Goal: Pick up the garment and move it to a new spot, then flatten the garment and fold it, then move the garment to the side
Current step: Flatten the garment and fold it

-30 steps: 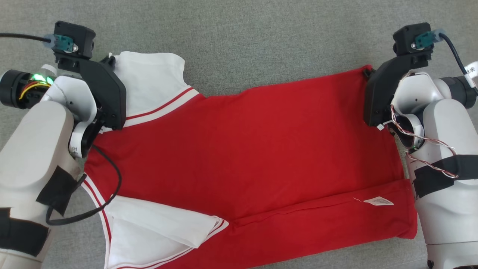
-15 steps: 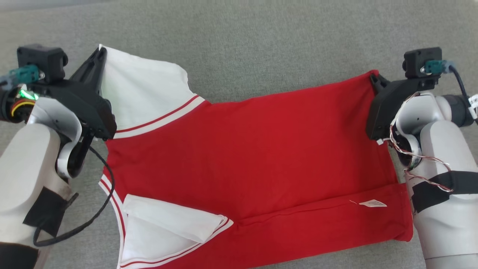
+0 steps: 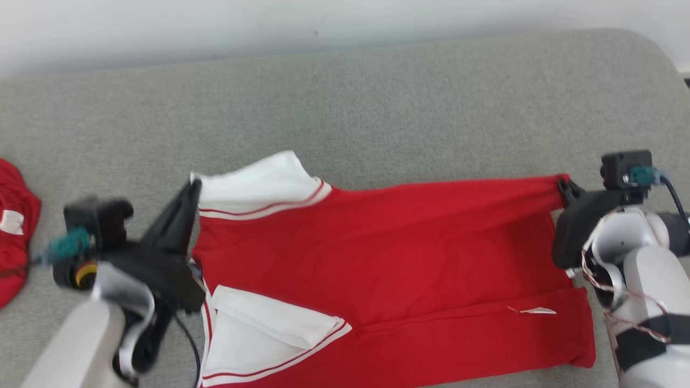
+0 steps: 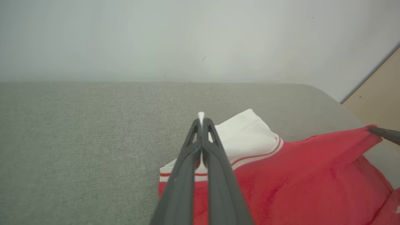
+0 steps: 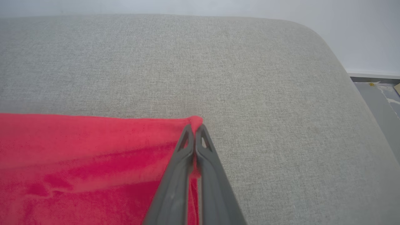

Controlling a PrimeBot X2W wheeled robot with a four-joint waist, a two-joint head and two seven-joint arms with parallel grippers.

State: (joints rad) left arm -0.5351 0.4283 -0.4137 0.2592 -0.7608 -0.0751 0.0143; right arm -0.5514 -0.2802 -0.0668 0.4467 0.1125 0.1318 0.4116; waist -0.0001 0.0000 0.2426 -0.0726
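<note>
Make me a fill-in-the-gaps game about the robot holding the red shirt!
The left gripper pinches the ____ sleeve of the red-and-white fabric garment.
The right gripper is shut on a ____ corner of it.
The woven surface underneath is ____.
Missing words: white, red, grey.

The red garment (image 3: 388,248) with white, stripe-trimmed sleeves spans the lower middle of the head view, its far edge raised taut, its near edge folded over.
</note>
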